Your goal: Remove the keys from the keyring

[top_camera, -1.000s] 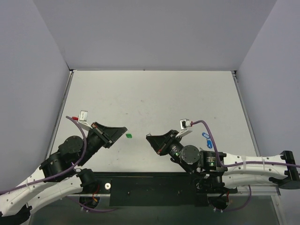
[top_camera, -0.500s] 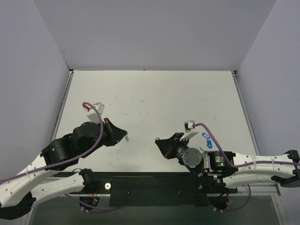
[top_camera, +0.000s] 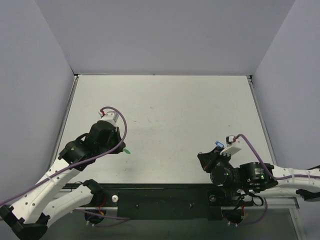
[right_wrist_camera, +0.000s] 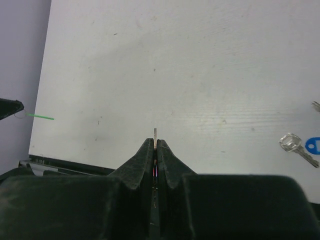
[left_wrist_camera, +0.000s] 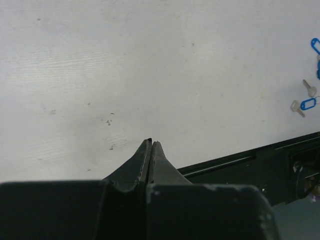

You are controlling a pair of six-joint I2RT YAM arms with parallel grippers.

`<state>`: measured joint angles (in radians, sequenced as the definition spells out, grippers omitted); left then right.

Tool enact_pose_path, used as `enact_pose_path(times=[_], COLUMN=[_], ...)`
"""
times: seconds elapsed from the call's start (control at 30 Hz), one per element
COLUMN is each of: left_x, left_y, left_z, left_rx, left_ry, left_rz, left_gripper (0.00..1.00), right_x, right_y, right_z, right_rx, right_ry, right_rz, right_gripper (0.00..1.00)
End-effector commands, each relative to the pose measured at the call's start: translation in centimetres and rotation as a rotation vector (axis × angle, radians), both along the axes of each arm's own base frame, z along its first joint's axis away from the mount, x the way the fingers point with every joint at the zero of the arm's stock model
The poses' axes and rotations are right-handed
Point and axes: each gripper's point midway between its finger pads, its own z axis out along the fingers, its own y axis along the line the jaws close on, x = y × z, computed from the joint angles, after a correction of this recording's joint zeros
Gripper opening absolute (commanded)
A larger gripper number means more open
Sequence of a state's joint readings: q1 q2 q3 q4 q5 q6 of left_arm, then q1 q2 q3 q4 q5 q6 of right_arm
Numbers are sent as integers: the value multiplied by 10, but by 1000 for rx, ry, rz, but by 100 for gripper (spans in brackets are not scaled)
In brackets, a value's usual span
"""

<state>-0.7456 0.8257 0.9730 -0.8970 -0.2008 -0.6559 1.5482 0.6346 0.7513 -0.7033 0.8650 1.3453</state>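
Note:
My left gripper (top_camera: 121, 149) is shut, with the bright green piece (top_camera: 127, 150) sticking out past its tip. In the right wrist view the green piece (right_wrist_camera: 40, 117) hangs from the thin keyring (right_wrist_camera: 19, 115) at that gripper's tip. The left wrist view shows only closed jaws (left_wrist_camera: 151, 142); green piece and ring are hidden there. My right gripper (top_camera: 201, 157) sits well to the right, near the table's front edge. It is shut (right_wrist_camera: 155, 141) on a thin silver key (right_wrist_camera: 155, 133), seen edge-on between the fingers and apart from the ring.
A blue-tagged silver key (right_wrist_camera: 295, 144) lies on the white table right of my right gripper; its blue tag shows from above (top_camera: 218, 145) and in the left wrist view (left_wrist_camera: 308, 103). A black rail (top_camera: 165, 195) runs along the near edge.
My left gripper stayed closed at the green piece and drew it slightly left and nearer. My right gripper stayed closed and moved to the right with the silver key.

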Motion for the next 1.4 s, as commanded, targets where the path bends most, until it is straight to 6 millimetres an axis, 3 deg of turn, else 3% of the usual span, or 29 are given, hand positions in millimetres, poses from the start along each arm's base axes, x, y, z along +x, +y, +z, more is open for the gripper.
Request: enact_pose_path(times=[0.0,0.17,0.33,0.47,0.53,0.63,0.77,0.87,1.07,1.37], left_x=[3,8,17,20,19,18,17,17,18,18], left_y=[13,4,-6,-3,-2,-1,0,1,1,3], left_z=[-8,-8,-2,5,4,7,10,11,9,9], left_rx=[-12,-64,-111,-129,-130,-139,-149,-148,-144,-142], left_ry=[20,35,-42,-89,-88,-103,-123,-134,-123,-133], left_rz=[-60,-120,-171,-161,-160,-157,-153,-150,-145,-138], left_gripper=[0,0,0,0,0,0,0,0,0,0], right_x=[12,17,17,18,15,25,33,43,54,48], right_y=[-55,-102,-127,-125,-110,-126,-118,-120,-128,-141], right_z=[-16,-25,-32,-50,-68,-71,-73,-62,-61,-74], right_rx=[-39,-57,-284,-427,-394,-370,-294,-325,-355,-356], right_ry=[-12,33,102,258,413,481,560,557,604,639], right_rz=[-169,-345,-415,-379,-323,-400,-347,-332,-334,-388], right_gripper=[0,0,0,0,0,0,0,0,0,37])
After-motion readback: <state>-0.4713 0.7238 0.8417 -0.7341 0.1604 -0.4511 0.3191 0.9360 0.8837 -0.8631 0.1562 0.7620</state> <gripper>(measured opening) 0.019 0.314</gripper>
